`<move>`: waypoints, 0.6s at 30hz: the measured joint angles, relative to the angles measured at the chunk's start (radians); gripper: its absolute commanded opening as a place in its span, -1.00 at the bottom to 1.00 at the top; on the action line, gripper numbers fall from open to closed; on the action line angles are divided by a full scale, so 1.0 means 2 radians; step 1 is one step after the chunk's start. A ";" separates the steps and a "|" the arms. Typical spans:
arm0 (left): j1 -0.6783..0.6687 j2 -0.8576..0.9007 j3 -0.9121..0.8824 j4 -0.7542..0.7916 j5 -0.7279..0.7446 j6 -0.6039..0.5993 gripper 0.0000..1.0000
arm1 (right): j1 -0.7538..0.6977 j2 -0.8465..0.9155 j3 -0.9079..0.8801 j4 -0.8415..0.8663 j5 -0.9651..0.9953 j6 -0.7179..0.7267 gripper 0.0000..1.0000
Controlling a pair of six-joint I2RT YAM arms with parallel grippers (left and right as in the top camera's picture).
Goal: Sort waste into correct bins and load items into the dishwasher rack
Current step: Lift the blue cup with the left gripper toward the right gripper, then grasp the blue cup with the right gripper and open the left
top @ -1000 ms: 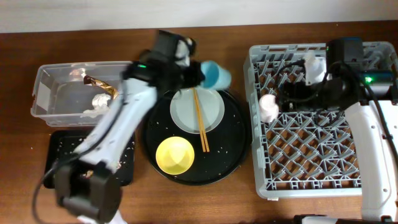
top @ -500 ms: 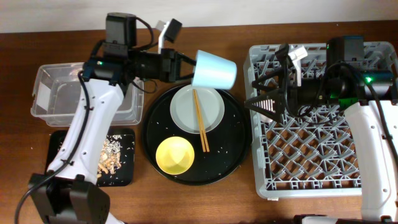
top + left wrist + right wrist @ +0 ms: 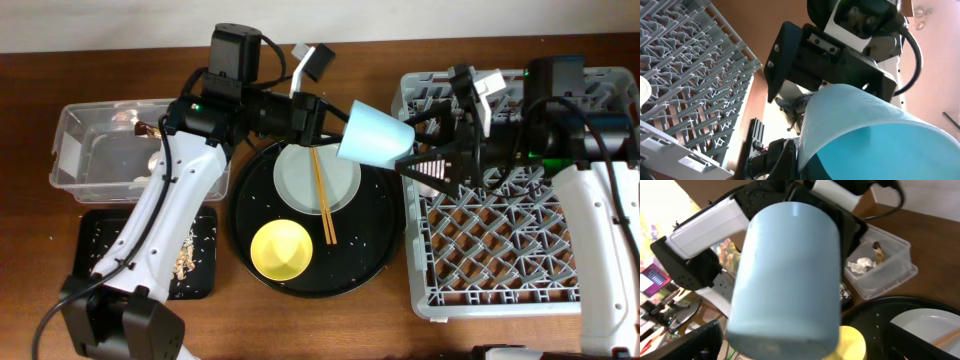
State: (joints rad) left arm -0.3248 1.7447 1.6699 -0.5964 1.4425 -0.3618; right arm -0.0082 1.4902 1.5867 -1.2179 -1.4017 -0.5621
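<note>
Tracking the light blue cup: over the last second it has moved right, from above the far edge of the large round black tray to mid-air in the gap between that tray and the dishwasher rack. The left gripper stays clenched on its rim end, cup tipped sideways, base pointing right. In the right wrist view the cup fills about a third of the frame.

The right gripper has swung off the rack's left-far pegs and now faces the cup, jaws spread wide, holding nothing. Fingertips are just beside the cup base; can't confirm contact.

Read: looks like a mid-air handover, left to right, so the right arm can rack the cup. Not yet transferred.

Pose: left arm stretched right across the far side of the tray, wrist roughly level. Right arm reaches left over the rack's left edge, wrist level, aimed at the cup.

Left to load: plate, chopsticks lying on it, and yellow bowl, all on the round tray. Clear tub holds the wrapper and tissue; food scraps sit in the flat black tray.
</note>
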 measured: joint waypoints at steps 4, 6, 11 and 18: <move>-0.005 0.000 0.000 0.001 -0.002 0.000 -1.00 | 0.026 0.000 0.000 0.012 -0.004 0.000 0.79; -0.006 0.000 0.000 0.001 -0.002 0.000 -0.99 | 0.028 0.000 0.000 0.014 -0.006 -0.002 0.75; -0.006 0.000 0.000 0.001 -0.003 0.000 -1.00 | 0.028 0.000 0.000 0.020 -0.006 -0.005 0.61; -0.006 0.000 0.000 0.002 -0.002 0.002 -0.98 | 0.027 0.000 0.000 0.041 -0.004 -0.002 0.18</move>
State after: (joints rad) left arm -0.3374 1.7447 1.6699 -0.5934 1.4387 -0.3573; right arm 0.0467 1.4899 1.5867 -1.1358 -1.4097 -0.5663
